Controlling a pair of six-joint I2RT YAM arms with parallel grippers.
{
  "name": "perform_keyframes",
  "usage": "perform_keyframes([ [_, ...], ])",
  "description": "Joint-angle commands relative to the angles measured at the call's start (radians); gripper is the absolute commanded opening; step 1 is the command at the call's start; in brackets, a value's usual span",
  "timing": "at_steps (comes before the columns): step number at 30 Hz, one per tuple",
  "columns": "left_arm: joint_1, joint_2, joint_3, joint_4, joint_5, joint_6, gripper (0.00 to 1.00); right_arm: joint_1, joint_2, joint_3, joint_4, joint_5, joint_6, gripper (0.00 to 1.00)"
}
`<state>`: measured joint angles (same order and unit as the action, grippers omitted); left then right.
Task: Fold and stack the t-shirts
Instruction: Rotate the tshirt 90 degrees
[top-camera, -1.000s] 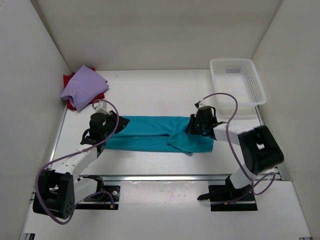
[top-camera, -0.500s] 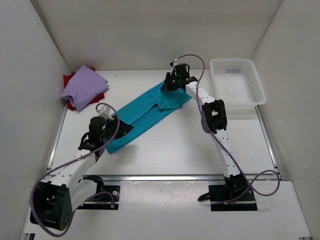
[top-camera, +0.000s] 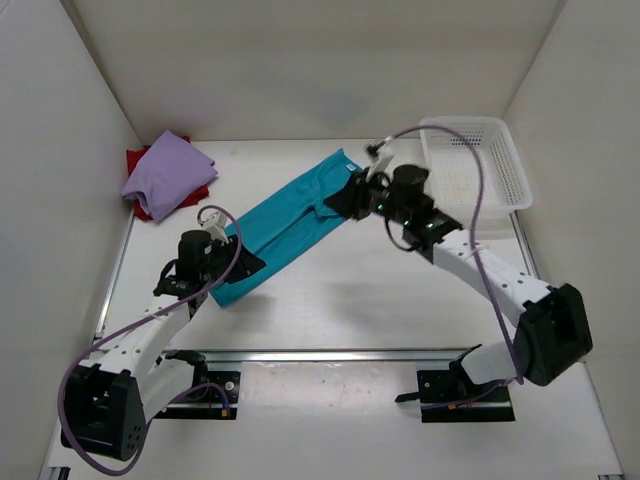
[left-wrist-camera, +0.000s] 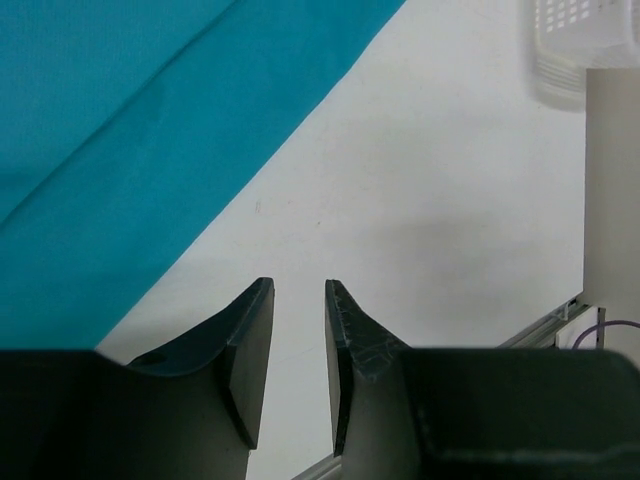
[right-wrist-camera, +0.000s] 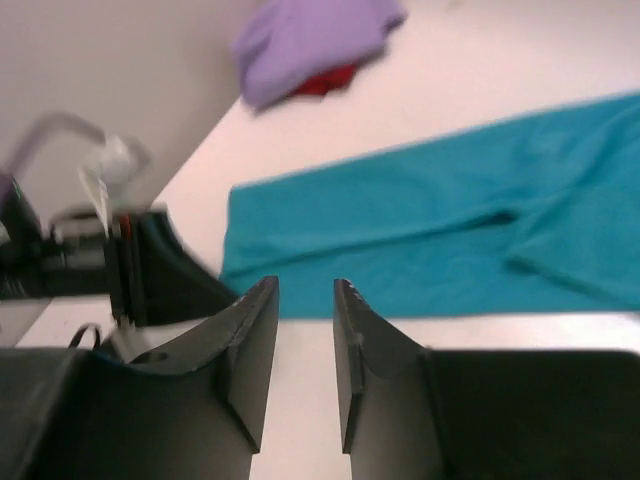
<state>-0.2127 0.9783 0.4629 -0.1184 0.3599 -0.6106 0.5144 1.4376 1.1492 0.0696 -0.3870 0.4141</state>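
Observation:
The teal t-shirt (top-camera: 285, 225) lies folded into a long strip, running diagonally from near left to far centre. It also shows in the left wrist view (left-wrist-camera: 150, 130) and in the right wrist view (right-wrist-camera: 450, 220). My left gripper (top-camera: 245, 262) sits at the strip's near-left end, open, with only bare table between its fingers (left-wrist-camera: 298, 290). My right gripper (top-camera: 342, 205) hovers by the far end, open and empty (right-wrist-camera: 305, 290). The lavender t-shirt (top-camera: 168, 175) lies folded on the red t-shirt (top-camera: 203, 192) in the far-left corner.
A white mesh basket (top-camera: 500, 190) stands at the far right, and its corner shows in the left wrist view (left-wrist-camera: 585, 40). White walls close in the table on three sides. The metal rail (top-camera: 350, 353) runs along the near edge.
The right arm swung the teal shirt's right end to the far centre, let go and drew back, its jaws now apart. The left jaws have also opened off the cloth.

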Motion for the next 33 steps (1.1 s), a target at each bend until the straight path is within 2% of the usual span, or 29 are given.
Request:
perform_keyframes([
  [1, 0.018, -0.009, 0.100, -0.049, 0.042, 0.061, 0.38, 0.129, 0.122, -0.216, 0.182, 0.049, 0.103, 0.28],
  [3, 0.018, -0.015, 0.129, -0.075, 0.039, 0.071, 0.37, 0.185, 0.178, -0.223, 0.223, 0.059, 0.141, 0.31],
  [5, 0.039, -0.032, 0.132, -0.049, 0.056, 0.065, 0.38, 0.246, 0.254, -0.195, 0.243, 0.135, 0.160, 0.37],
  [9, 0.030, -0.050, 0.115, -0.049, 0.070, 0.067, 0.38, 0.295, 0.397, -0.094, 0.202, 0.261, 0.193, 0.49],
  [15, 0.007, -0.082, 0.059, -0.033, 0.067, 0.069, 0.38, 0.303, 0.598, 0.039, 0.130, 0.339, 0.255, 0.51],
  [17, 0.004, -0.090, 0.051, -0.030, 0.073, 0.063, 0.38, 0.308, 0.636, 0.063, 0.110, 0.339, 0.275, 0.49],
  [20, 0.015, -0.099, 0.062, -0.036, 0.070, 0.072, 0.38, 0.309, 0.681, 0.096, 0.082, 0.350, 0.284, 0.38],
  [21, 0.025, -0.104, 0.063, -0.036, 0.070, 0.071, 0.38, 0.309, 0.682, 0.101, 0.072, 0.349, 0.285, 0.29],
  [22, 0.026, -0.105, 0.065, -0.040, 0.071, 0.075, 0.38, 0.303, 0.672, 0.089, 0.070, 0.329, 0.290, 0.12],
  [24, 0.024, -0.109, 0.068, -0.040, 0.056, 0.084, 0.38, 0.282, 0.632, 0.029, 0.093, 0.303, 0.288, 0.01],
  [26, 0.009, -0.101, 0.060, -0.046, 0.044, 0.095, 0.39, 0.253, 0.555, -0.070, 0.121, 0.289, 0.263, 0.00],
  [29, -0.025, -0.078, 0.039, -0.038, 0.030, 0.098, 0.38, 0.150, 0.408, -0.218, 0.095, 0.180, 0.168, 0.00],
  [32, -0.076, -0.053, 0.028, -0.029, 0.011, 0.095, 0.40, -0.044, 0.287, -0.344, 0.003, 0.031, 0.046, 0.00],
  [33, -0.098, -0.046, 0.022, -0.030, 0.004, 0.088, 0.42, -0.066, 0.256, -0.367, -0.042, -0.016, 0.004, 0.05],
])
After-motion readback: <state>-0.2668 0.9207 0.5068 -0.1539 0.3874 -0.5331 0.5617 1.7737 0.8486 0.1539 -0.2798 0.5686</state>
